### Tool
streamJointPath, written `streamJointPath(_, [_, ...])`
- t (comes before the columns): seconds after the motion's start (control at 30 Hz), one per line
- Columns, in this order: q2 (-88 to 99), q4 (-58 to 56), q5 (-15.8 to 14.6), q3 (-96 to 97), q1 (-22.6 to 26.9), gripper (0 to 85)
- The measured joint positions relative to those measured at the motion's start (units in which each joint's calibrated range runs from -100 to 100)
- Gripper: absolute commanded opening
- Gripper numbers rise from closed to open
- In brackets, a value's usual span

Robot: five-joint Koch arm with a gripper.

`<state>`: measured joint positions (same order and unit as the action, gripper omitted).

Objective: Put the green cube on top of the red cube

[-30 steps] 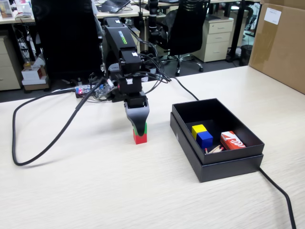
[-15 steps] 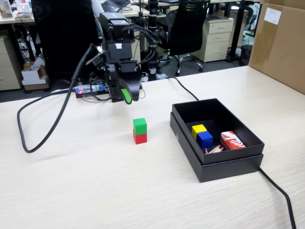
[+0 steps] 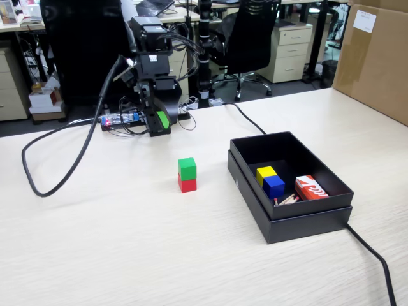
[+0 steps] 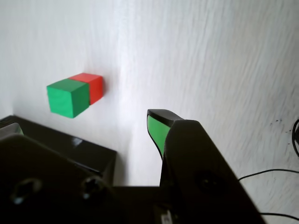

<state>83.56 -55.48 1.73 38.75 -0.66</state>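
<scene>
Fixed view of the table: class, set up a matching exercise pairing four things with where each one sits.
Things:
1. green cube
2. red cube
3. blue cube
4. end effector

Places:
A. inside the black box, beside a yellow cube
B. directly on the table, under another cube
C. raised, back by the arm's base, holding nothing
D. stacked on the red cube

Pairs: 1-D, 2-B, 3-A, 4-C
</scene>
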Motion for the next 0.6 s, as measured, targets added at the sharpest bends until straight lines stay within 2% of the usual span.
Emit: streamJointPath(0.6, [11.8,26.2,0.0,32.1,1.5,51.9])
